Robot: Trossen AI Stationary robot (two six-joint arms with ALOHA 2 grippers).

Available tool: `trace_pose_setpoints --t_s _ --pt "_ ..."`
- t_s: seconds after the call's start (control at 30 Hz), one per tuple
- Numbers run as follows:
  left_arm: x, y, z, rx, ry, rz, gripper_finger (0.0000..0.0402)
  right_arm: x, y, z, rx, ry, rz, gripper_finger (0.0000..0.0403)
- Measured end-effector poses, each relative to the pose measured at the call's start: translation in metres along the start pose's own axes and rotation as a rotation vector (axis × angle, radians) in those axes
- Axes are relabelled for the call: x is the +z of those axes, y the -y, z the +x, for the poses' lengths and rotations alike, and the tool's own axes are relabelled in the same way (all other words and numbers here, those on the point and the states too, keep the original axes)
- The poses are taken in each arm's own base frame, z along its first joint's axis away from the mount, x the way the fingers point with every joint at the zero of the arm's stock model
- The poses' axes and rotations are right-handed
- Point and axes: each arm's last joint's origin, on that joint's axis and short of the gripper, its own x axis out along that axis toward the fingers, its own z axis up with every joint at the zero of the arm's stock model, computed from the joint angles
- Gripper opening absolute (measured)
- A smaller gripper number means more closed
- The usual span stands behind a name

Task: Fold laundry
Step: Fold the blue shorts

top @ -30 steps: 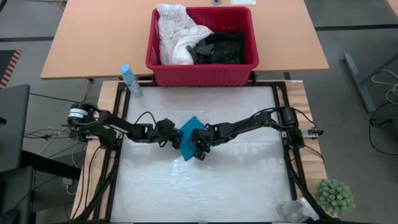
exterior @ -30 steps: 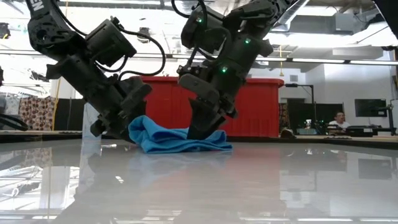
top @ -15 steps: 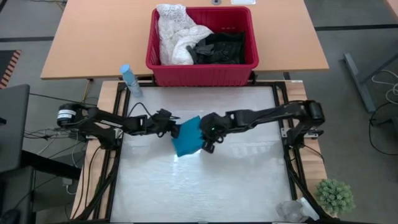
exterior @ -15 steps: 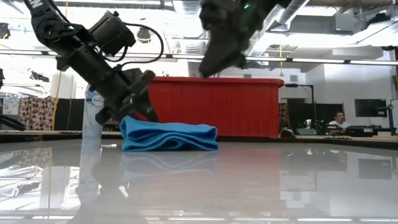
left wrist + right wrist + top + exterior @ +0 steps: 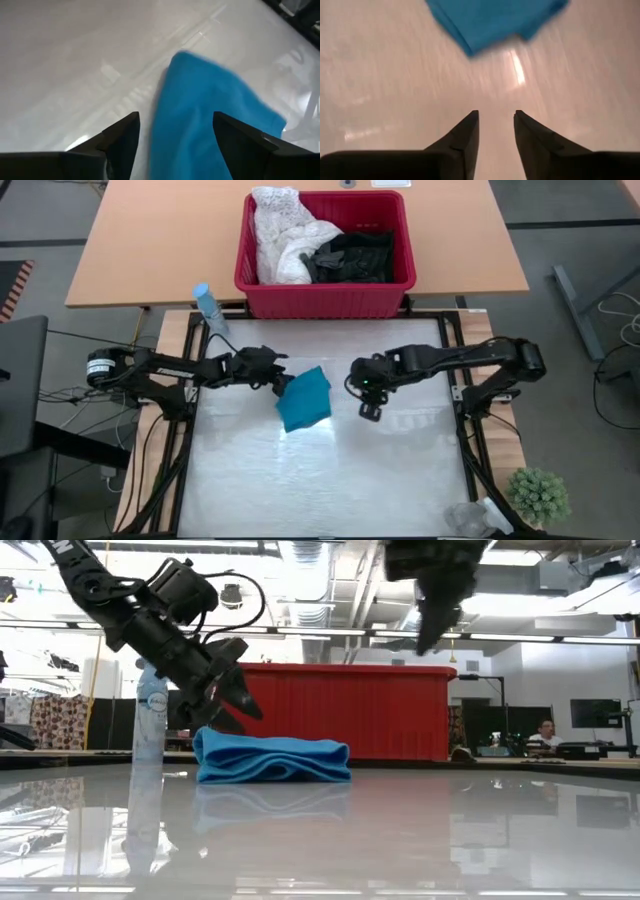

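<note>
Teal garment folded between my two grippers

Teal garment lies folded flat on the white table, touching neither of my grippers. My left gripper hovers just beside its near edge, fingers spread wide and holding nothing. My right gripper hangs raised on the cloth's other side, a little apart, its fingers parted by a narrow gap, also holding nothing. Beyond both grippers, the red basket holds the white lacy garment and black clothes.
</note>
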Motion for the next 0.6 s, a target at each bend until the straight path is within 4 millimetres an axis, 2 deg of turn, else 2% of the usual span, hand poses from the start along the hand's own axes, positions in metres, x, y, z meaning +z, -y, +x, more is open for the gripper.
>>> trace_pose_setpoints --t_s 0.13,0.27,0.43,0.6 --pt "0.015 0.006 0.005 0.028 0.001 0.031 0.026 -0.013 0.005 -0.017 -0.014 -0.042 0.012 0.0188" --pt "0.026 0.013 0.018 0.049 -0.089 0.054 0.0261 -0.02 0.008 -0.038 -0.009 0.012 0.103 0.0203" --pt "0.034 0.019 0.031 0.079 -0.171 0.203 0.0261 -0.032 0.008 -0.065 -0.05 0.119 0.212 0.0202" --pt "0.043 0.021 0.037 0.05 -0.213 0.3 0.0261 -0.042 0.005 -0.082 -0.103 0.215 0.334 0.0196"
